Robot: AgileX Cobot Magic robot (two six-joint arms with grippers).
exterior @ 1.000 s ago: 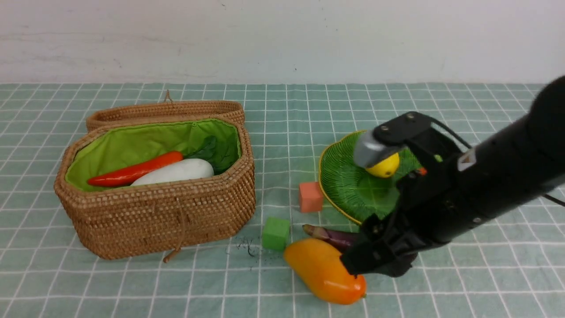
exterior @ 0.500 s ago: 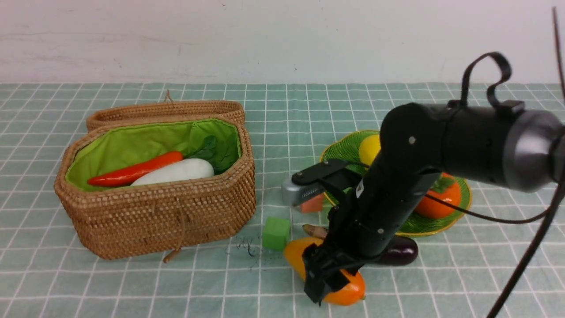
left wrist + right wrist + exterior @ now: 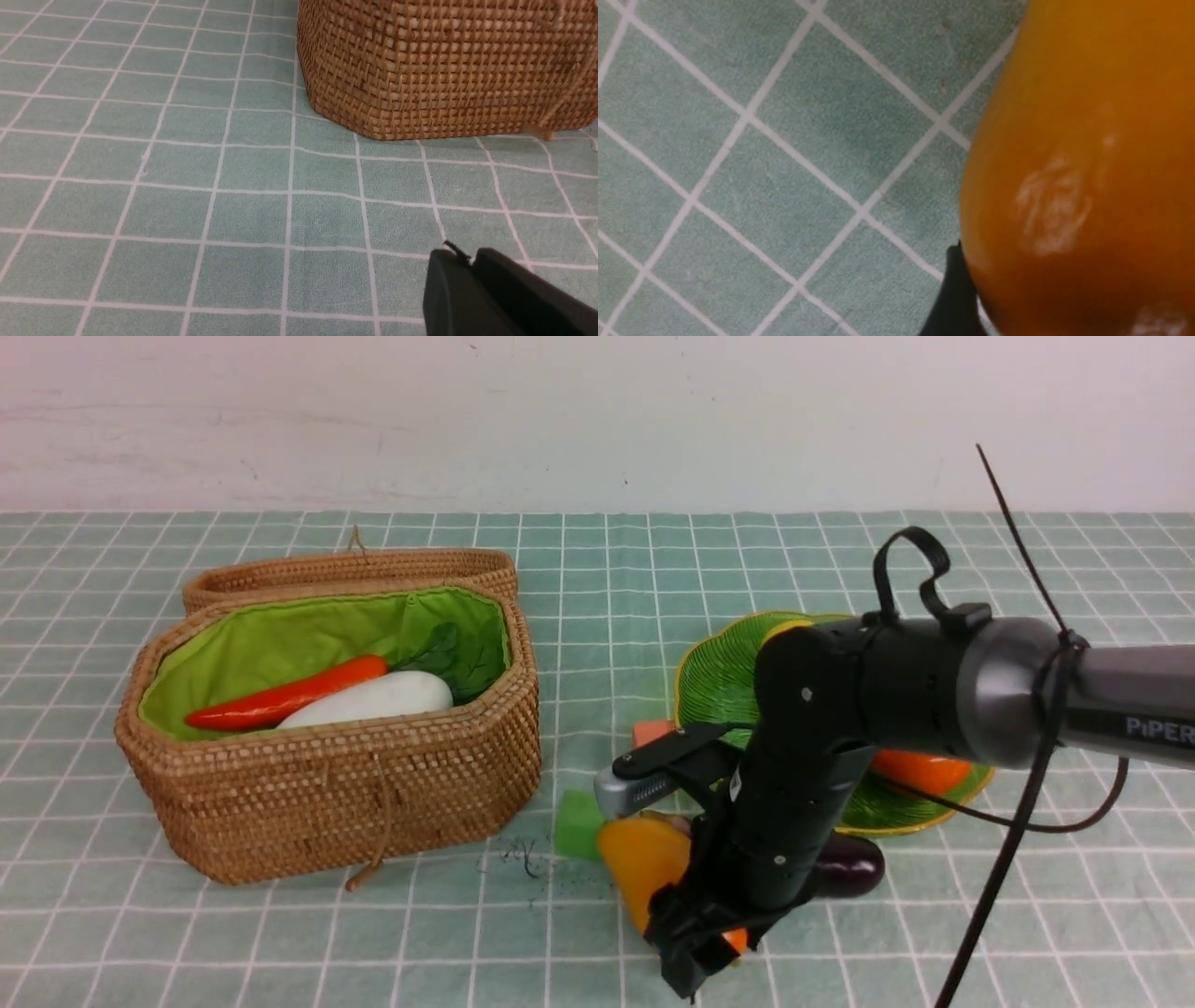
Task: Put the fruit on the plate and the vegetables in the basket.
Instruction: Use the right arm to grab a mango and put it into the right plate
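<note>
Pale green checked cloth covers the table under a plain white wall. White letters reading "PiPER" are printed on the grey sleeve of the right arm; no other writing shows.

That arm bends down over the near side of the cloth, and the right gripper sits at the mango. In the right wrist view the mango fills most of the picture with one dark finger pressed against its side; the other finger is hidden, so whether the jaws have closed on the fruit cannot be told.

A dark purple eggplant lies just behind the arm, and a green cube and a salmon cube sit beside the mango. On the green leaf plate an orange persimmon shows past the arm.

At the left, the wicker basket stands open, holding a red chili pepper and a white radish.

The left gripper rests low over the cloth near the basket's woven wall, its fingers together.
</note>
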